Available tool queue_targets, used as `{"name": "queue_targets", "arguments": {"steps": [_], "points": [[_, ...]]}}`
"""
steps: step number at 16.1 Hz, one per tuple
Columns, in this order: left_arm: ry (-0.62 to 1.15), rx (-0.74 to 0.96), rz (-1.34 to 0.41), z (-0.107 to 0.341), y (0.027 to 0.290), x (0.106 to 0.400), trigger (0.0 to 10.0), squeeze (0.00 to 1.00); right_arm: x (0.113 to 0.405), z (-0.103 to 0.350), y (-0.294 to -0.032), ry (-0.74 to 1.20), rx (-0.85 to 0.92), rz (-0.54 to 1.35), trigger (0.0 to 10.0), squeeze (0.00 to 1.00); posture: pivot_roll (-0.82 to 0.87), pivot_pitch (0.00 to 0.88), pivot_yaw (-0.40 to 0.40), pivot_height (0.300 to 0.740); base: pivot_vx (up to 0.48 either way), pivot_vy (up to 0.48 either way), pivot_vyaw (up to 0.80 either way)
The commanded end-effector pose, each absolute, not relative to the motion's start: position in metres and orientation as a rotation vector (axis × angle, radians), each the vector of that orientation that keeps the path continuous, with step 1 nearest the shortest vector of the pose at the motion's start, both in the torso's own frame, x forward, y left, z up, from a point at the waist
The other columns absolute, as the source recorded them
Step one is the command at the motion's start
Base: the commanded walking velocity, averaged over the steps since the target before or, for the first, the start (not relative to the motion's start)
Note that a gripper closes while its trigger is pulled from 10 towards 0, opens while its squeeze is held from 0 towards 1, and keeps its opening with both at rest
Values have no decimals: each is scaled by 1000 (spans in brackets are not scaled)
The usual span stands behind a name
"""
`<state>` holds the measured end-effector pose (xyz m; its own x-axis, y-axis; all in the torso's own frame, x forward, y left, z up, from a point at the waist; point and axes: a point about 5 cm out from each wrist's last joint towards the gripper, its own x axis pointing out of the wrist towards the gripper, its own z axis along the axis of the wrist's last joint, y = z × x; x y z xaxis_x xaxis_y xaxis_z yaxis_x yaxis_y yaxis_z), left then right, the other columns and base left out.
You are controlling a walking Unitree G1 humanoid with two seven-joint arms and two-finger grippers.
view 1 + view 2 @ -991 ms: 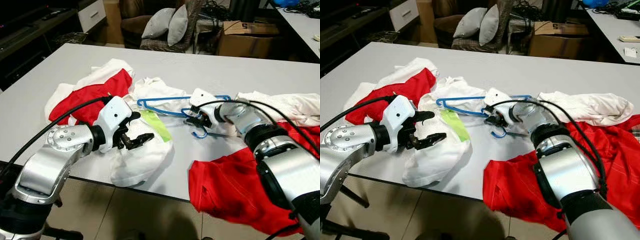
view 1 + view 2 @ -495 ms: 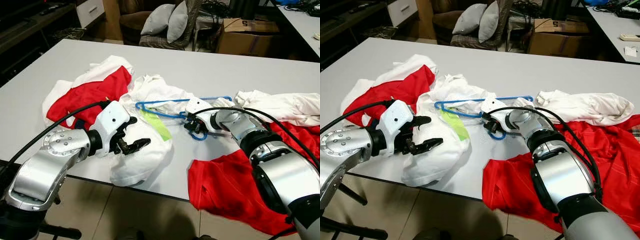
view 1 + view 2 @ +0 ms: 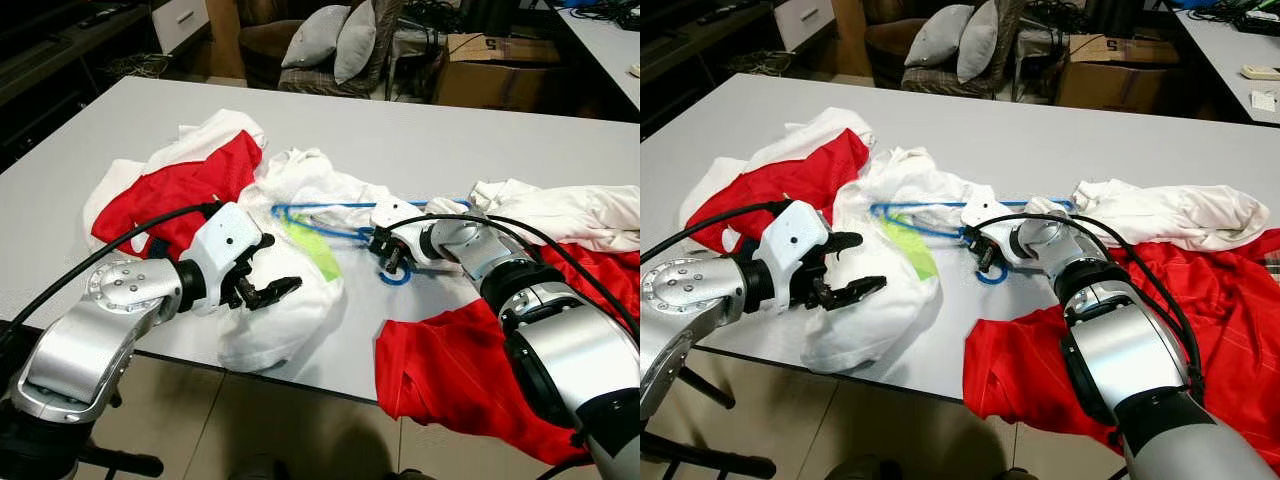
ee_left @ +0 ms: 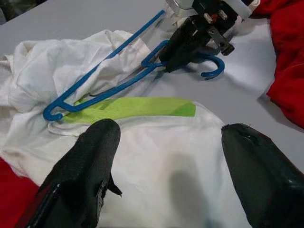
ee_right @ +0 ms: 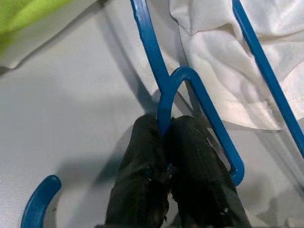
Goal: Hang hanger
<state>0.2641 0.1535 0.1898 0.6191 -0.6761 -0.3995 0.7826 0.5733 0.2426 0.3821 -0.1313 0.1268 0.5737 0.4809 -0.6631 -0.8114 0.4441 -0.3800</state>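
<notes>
A blue plastic hanger [image 3: 318, 212] lies on the grey table [image 3: 430, 135], its bar partly over a crumpled white shirt with a green stripe [image 3: 285, 320] and its hook [image 3: 396, 278] on bare tabletop. My right gripper [image 3: 386, 252] is shut on the hanger's neck just above the hook; the right wrist view has both black fingertips [image 5: 147, 142] pinching the blue loop [image 5: 164, 90]. My left gripper [image 3: 283, 262] hovers open above the white shirt [image 4: 156, 156], near the table's front edge, holding nothing.
A red and white garment [image 3: 190, 180] lies at the left. A red garment [image 3: 460, 370] hangs over the front right edge, with a white one [image 3: 560, 210] behind it. Beyond the table stand a chair with grey cushions [image 3: 335, 45] and a cardboard box [image 3: 495, 60].
My right gripper has drawn the hanger a little to the left and nearer the front edge, staying shut on it. The left gripper has hardly moved.
</notes>
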Motion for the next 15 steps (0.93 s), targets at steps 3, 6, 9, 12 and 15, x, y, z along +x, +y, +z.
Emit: {"name": "queue_targets", "arguments": {"steps": [3, 6, 9, 12, 15], "points": [[250, 455, -845, 195, 153, 269, 10000, 0, 384, 129, -134, 510, -750, 818, 0, 0, 127, 82, 41, 740, 0, 0, 0], [234, 461, -834, 196, 152, 271, 10000, 0, 385, 131, -135, 500, -752, 804, 0, 0, 123, 78, 41, 740, 0, 0, 0], [176, 455, -795, 205, 153, 278, 10000, 0, 392, 146, -140, 442, -701, 753, 0, 0, 118, 64, 33, 740, 0, 0, 0], [93, 429, -720, 217, 156, 288, 10000, 0, 398, 167, -147, 363, -647, 750, 0, 0, 109, 55, 27, 740, 0, 0, 0], [5, 402, -656, 230, 155, 298, 10000, 0, 400, 193, -159, 259, -635, 790, 0, 0, 94, 49, 32, 740, 0, 0, 0]]}}
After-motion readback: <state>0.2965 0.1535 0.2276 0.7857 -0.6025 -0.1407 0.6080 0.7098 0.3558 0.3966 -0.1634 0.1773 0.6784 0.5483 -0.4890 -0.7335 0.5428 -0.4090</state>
